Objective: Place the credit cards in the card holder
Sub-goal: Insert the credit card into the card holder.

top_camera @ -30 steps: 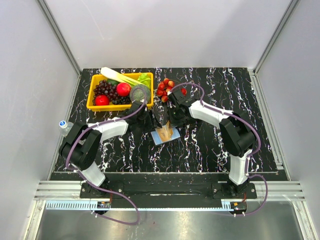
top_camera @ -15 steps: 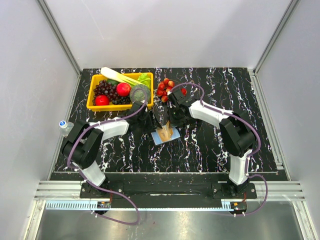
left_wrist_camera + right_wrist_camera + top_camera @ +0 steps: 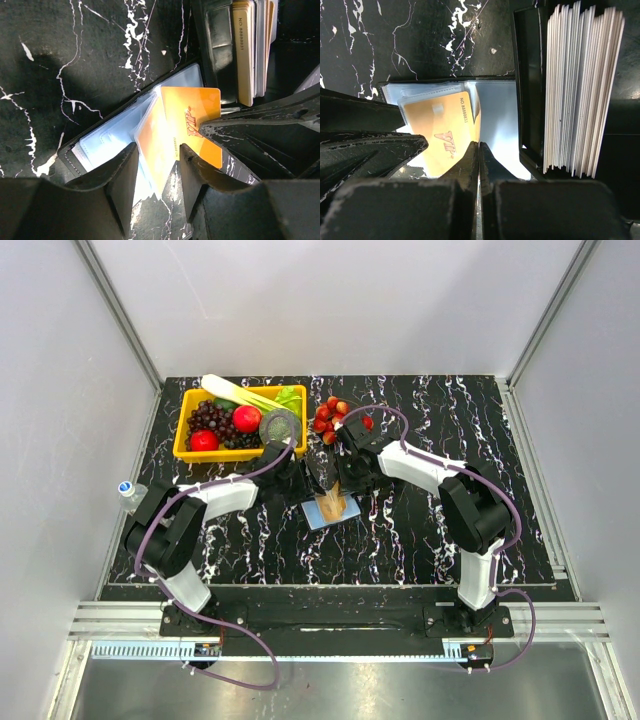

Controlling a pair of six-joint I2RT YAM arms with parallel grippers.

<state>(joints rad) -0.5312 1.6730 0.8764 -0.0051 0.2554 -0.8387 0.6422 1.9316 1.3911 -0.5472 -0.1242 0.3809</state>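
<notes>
my left jaws stand spread, straddling the near end of an orange card (image 3: 187,112) that lies partly tucked into a clear sleeve of the open card holder (image 3: 105,142) on the tabletop (image 3: 45,60). my right jaws are pressed together, their tip on that card (pinching its edge). just beside the holder, a black tray (image 3: 529,75) holds a stack of cards (image 3: 580,85) on edge

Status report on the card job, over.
Right pincer shut on orange credit card. Left pincer straddles it, grip unclear. Card partway into card holder sleeve. Spare cards stacked beside, not blocking.
</notes>
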